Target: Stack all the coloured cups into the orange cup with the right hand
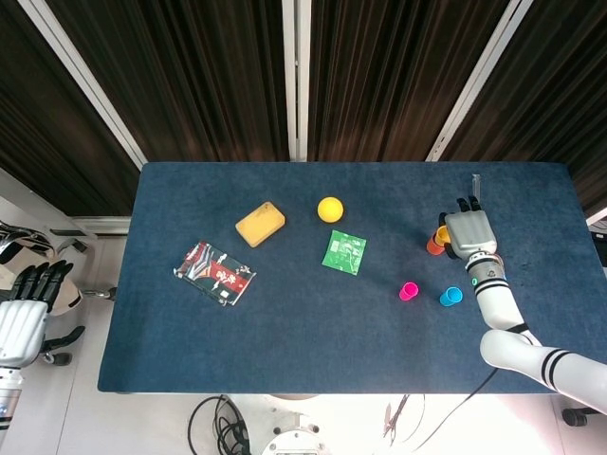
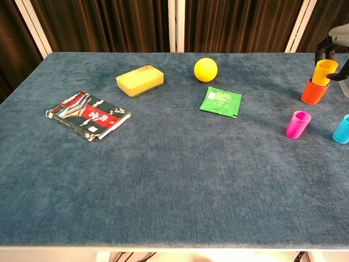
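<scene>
Over the orange cup [image 2: 313,91], the right hand [image 1: 468,232] grips the yellow cup [image 2: 325,71] partly in it.

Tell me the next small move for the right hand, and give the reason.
Probably let go: the right hand holds the yellow cup, already partly in the orange cup. Opening the fingers and lifting away would free it for the pink cup or blue cup, both standing loose.
</scene>
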Controlling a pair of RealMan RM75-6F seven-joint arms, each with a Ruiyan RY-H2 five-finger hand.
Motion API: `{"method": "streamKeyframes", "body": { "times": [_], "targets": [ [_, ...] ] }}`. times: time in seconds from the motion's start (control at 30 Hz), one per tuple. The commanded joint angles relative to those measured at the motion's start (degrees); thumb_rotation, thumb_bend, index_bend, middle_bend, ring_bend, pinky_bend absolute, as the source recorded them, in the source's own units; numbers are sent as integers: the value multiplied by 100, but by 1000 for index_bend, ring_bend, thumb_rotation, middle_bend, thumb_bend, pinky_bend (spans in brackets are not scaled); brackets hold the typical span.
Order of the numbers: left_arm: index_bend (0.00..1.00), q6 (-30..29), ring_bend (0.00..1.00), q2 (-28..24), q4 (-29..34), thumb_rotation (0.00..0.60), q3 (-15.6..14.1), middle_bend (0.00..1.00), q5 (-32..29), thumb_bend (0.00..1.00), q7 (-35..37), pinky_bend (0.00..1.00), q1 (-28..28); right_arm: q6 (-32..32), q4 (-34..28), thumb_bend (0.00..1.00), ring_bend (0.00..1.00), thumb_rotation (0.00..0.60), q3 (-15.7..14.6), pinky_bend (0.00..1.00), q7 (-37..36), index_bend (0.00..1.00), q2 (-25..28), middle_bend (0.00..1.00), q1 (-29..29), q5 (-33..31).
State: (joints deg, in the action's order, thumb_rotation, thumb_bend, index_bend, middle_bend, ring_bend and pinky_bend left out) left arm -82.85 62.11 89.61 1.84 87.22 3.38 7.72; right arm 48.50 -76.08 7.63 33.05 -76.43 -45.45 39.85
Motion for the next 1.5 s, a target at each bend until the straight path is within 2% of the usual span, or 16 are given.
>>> {"method": "streamKeyframes", "body": {
  "times": [0.03,0.13,0.2,0.37,0.5,0.63,0.8,0.97,1.1,1.33,1.5],
  "targets": [
    [66,10,0,2,-7,600,-4,63,-2,158,3,0,4,-36,-15,235,7,600,-11,0,3,126,43,222,-5,-57],
    [66,14,0,0,-8,600,-3,63,-6,157,8,0,6,-92,-122,227,0,600,-3,0,-61,13,180,130,7,-106],
    [66,11,0,-1,-6,600,0,63,-7,157,10,0,7,-49,-239,226,0,600,3,0,-119,1,290,117,34,-34],
    [67,11,0,4,12,600,-2,63,-9,157,-14,0,8,462,-1074,226,0,600,0,0,-572,35,800,172,363,765],
    [67,63,0,38,2,600,-17,62,-24,157,-34,0,21,706,-1638,223,0,600,-156,0,-965,72,1220,198,714,1344],
    [66,91,0,120,-36,600,-36,62,-10,157,-16,0,32,648,-2090,219,0,600,-377,0,-1266,89,1594,207,968,1722],
    [67,113,0,170,-74,600,-50,63,-8,157,-8,0,38,218,-2479,216,0,600,-729,0,-1522,95,1987,212,1132,2079],
    [66,85,0,173,-83,600,-51,63,-4,157,22,0,25,260,-2550,217,0,600,-948,0,-1507,97,1983,228,1317,2393],
    [67,105,0,186,-115,600,-77,62,-20,157,51,0,8,282,-2373,217,0,600,-1031,0,-1396,111,1815,239,1397,2400],
    [67,104,0,212,-168,600,-90,62,-9,157,93,0,2,742,-2007,230,0,600,-965,0,-1138,141,1335,256,1574,2438],
    [69,149,0,205,-175,600,-104,63,-16,157,127,0,12,812,-1792,239,0,600,-918,0,-1005,202,1040,276,1618,2359]
  ]
}}
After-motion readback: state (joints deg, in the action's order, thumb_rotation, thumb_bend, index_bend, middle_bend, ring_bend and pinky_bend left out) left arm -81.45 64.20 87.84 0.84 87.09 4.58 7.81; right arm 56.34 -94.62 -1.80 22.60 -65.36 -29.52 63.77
